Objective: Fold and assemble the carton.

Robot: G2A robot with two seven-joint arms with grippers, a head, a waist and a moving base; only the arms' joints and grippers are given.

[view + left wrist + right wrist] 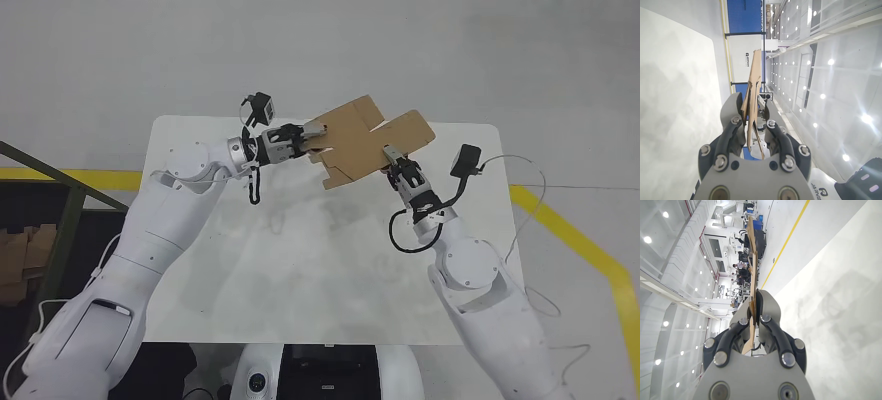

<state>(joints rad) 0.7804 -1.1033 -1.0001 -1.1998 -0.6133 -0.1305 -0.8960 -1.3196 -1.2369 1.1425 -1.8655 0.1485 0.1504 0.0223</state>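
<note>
Left pincer (751,106), right pincer (754,302) clamp opposite carton (360,135) edges above table (300,270).

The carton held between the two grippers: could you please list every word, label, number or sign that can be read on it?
None: the carton shows plain brown card in the top view, with no print, label or number to read.
In the wrist views it stands edge-on in the left gripper and the right gripper, so its faces cannot be checked there.
</note>
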